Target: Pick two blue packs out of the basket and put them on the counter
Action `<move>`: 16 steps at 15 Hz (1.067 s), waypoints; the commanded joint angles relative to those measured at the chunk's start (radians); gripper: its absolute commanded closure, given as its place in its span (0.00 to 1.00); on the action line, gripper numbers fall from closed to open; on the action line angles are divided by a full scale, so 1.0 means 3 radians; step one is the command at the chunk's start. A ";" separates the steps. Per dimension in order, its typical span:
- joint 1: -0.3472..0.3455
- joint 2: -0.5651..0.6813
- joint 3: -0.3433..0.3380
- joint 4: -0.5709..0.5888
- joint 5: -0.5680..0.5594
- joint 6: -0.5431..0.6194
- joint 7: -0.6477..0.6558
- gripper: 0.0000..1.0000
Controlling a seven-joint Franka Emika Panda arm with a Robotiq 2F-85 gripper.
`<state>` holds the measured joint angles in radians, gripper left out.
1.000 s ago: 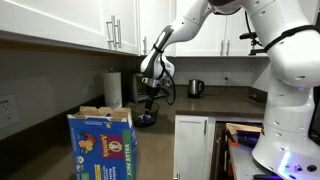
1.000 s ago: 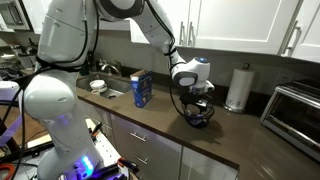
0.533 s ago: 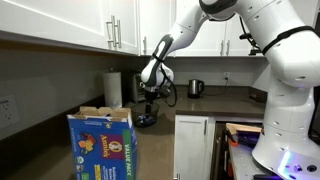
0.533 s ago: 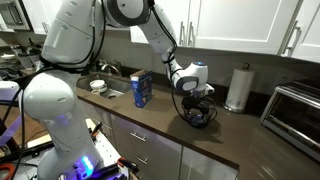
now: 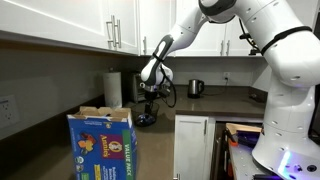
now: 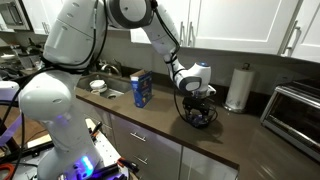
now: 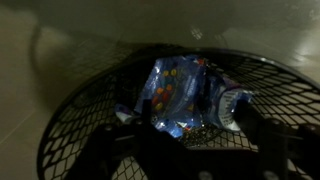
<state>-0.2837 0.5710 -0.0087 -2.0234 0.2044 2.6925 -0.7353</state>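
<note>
Tool [image 7: 185, 140] points straight down into the basket [image 7: 70, 115], fingers spread wide, one on each side, not closed on anything. Right under it, between those fingers, the blue packs [image 7: 178, 95] lie crumpled together on the basket floor. Can't tell how many there are. The wire basket rings both the tool tip and the packs, and it sits on the bench [image 7: 60, 45]. In an exterior view the arm reaches out from the white body, forearm slanting down, wrist bent so the tool [image 6: 198, 100] hangs vertical. A paper towel roll [image 6: 238, 88] stands near the tool, on one side. A blue carton [image 6: 141, 89] stands well apart on the other side.
</note>
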 commanded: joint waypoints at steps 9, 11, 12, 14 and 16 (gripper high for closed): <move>-0.0159 -0.0059 0.0146 0.0086 -0.0049 -0.0400 0.0116 0.95; -0.0150 -0.0159 0.0138 0.0061 -0.0056 -0.0444 0.0103 1.00; -0.0152 -0.0228 0.0144 0.0035 -0.0047 -0.0460 0.0091 1.00; -0.0165 -0.0370 0.0179 -0.0011 -0.0004 -0.0497 0.0049 1.00; -0.0159 -0.0530 0.0221 -0.0072 0.0040 -0.0522 -0.0005 1.00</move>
<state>-0.3127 0.5049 0.0279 -1.9981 0.2049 2.5700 -0.7220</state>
